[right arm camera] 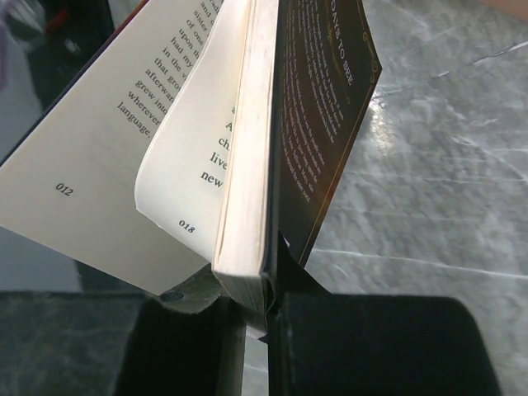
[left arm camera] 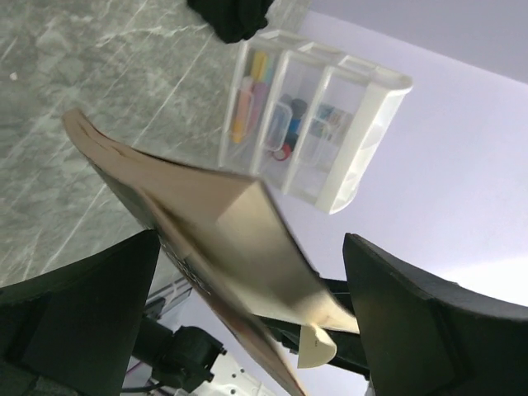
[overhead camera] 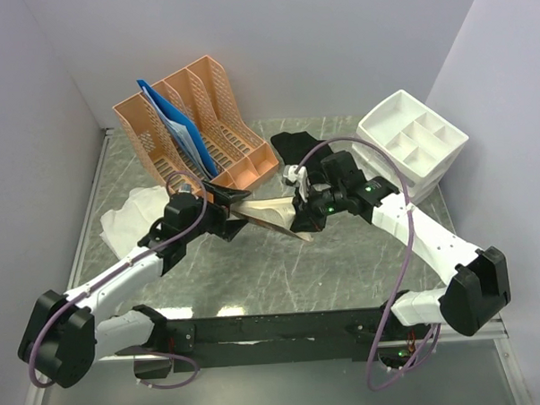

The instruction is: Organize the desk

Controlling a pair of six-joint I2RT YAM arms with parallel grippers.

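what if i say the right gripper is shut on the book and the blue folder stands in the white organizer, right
Not quite: the top view shows the blue folder standing in the orange rack, not the white organizer. The right gripper is shut on the book.

The surface [overhead camera: 344, 262] looked like polished marble — smooth, faintly glossy. The book [right arm camera: 247, 165] had matt cream paper pages (its dark cover slightly shiny). The file rack [overhead camera: 230, 114] and organizer [overhead camera: 412, 135] were smooth plastic — the cloth [overhead camera: 129, 219] soft, matt.
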